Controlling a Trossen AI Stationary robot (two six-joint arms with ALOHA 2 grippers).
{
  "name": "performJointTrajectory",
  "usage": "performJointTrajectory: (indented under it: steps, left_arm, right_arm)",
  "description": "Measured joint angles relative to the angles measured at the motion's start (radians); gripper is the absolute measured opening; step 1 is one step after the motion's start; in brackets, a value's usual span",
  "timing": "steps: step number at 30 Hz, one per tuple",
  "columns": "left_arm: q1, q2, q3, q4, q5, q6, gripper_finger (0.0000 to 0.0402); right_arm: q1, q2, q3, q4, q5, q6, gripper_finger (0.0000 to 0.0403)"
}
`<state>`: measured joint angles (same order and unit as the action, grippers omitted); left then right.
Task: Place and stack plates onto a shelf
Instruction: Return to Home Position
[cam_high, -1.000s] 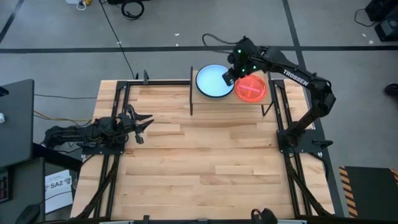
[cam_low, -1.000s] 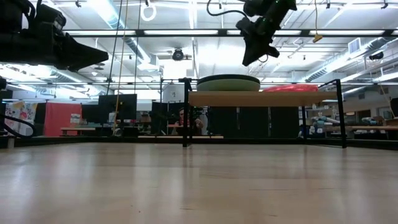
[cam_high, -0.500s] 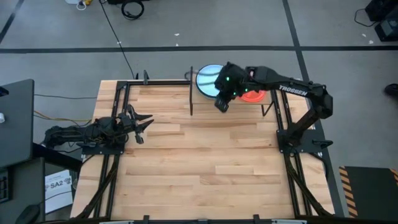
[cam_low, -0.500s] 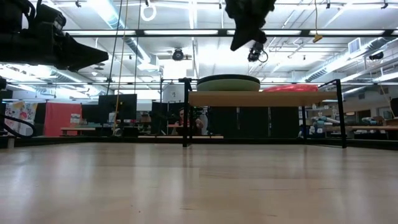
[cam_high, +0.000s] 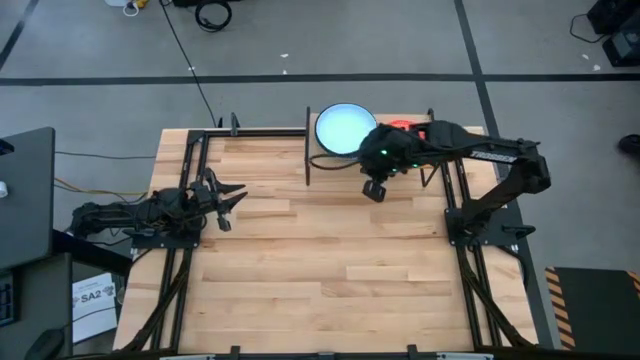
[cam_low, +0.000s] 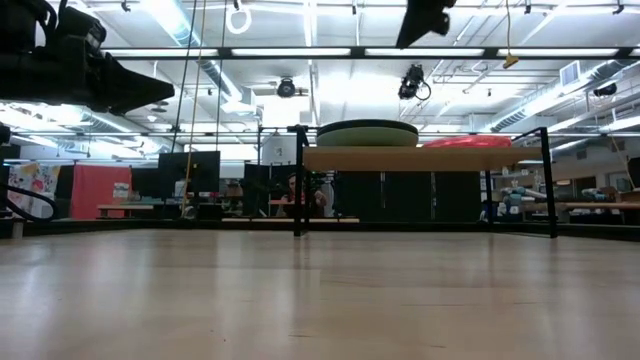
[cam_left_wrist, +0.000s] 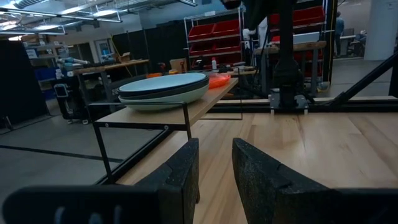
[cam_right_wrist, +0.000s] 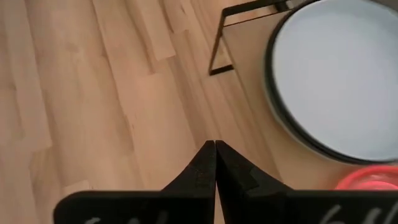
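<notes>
The shelf (cam_high: 318, 157) stands at the table's far edge. On its left half rests a stack of larger plates, a light blue plate (cam_high: 340, 129) on top; it also shows in the low view (cam_low: 367, 133) and the left wrist view (cam_left_wrist: 165, 90). On the right half lies a red plate (cam_high: 403, 127), mostly hidden under my right arm. My right gripper (cam_high: 374, 190) is shut and empty, above the table just in front of the shelf. My left gripper (cam_high: 226, 198) is open and empty, held well above the tabletop at the table's left edge.
Bare wooden tabletop (cam_high: 320, 260) lies in front of the shelf. Black metal frames (cam_high: 190, 180) run along the left and right sides of the table. The shelf's thin black legs (cam_low: 298, 195) stand on the tabletop.
My right gripper has drawn back from above the shelf, between the two stacks, toward the table's near edge and now hangs over the table in front of the shelf. The plates have stayed in place.
</notes>
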<state>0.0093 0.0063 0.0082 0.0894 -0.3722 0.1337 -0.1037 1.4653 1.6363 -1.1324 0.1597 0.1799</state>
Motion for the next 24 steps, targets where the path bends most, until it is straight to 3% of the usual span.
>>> performJointTrajectory:
  steps: [10, 24]
  left_arm:
    - [0.000, 0.000, 0.000, 0.001, 0.000, 0.000, 0.0103]
    - [0.000, 0.000, 0.000, 0.002, 0.002, 0.000, 0.0103]
  right_arm:
    - [0.072, -0.176, -0.056, -0.004, 0.085, -0.011, 0.0012]
    - [0.084, -0.679, -0.680, 0.397, 0.057, -0.015, 0.0012]
